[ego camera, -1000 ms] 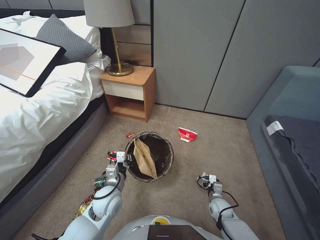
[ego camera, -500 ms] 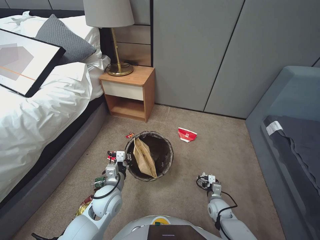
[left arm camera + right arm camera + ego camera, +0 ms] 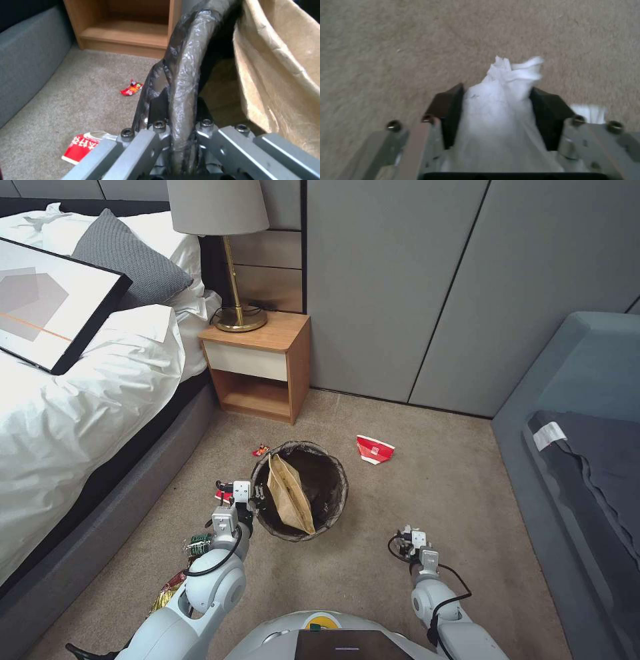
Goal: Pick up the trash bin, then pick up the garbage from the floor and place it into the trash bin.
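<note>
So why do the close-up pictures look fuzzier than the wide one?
Head view: sharp and evenly lit, lines bowed at the edges. Left wrist view: the bin liner shows pale glare. Right wrist view: the tissue and carpet are soft and smeared.

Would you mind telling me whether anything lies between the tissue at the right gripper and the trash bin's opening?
Nothing visible does. The right gripper is closing around the white tissue on bare carpet. The trash bin, gripped by the left gripper, lies beyond it.
</note>
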Controlling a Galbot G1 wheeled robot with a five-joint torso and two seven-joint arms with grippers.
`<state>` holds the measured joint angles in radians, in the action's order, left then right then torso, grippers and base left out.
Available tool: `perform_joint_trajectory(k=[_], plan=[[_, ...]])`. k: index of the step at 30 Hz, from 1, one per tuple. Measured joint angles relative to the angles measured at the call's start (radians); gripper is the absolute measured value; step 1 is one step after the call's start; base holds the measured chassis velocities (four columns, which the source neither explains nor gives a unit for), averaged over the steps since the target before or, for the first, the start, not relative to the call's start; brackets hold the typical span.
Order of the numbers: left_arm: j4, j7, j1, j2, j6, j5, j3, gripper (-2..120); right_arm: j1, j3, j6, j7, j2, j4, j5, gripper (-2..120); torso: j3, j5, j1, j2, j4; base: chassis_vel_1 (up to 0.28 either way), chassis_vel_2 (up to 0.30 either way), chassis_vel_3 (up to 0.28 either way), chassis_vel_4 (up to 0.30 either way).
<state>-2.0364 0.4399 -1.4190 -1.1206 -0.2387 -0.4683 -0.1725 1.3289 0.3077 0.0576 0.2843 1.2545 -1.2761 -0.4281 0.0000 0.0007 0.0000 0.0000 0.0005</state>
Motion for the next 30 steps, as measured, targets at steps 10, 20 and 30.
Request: perform_joint_trajectory(k=[10, 20, 30], plan=[[0.004, 0.004, 0.007, -0.002, -0.001, -0.002, 0.006, 0, 0.023, 0.000, 0.009, 0.033, -0.002, -0.071, -0.007, 6, 0.000, -0.0005, 0.000, 0.000, -0.0005, 0.000, 0.000, 0.000, 0.000], [0.007, 0.005, 0.008, -0.004, -0.002, -0.002, 0.009, 0, 0.023, 0.009, 0.008, 0.063, -0.007, -0.111, -0.021, 0, 0.000, -0.0006, 0.000, 0.000, -0.0005, 0.000, 0.000, 0.000, 0.000], [0.009, 0.006, 0.009, -0.004, -0.004, -0.002, 0.019, 0, 0.030, 0.048, -0.005, 0.116, -0.008, -0.249, -0.023, 0, 0.000, -0.0008, 0.000, 0.000, -0.0004, 0.000, 0.000, 0.000, 0.000]])
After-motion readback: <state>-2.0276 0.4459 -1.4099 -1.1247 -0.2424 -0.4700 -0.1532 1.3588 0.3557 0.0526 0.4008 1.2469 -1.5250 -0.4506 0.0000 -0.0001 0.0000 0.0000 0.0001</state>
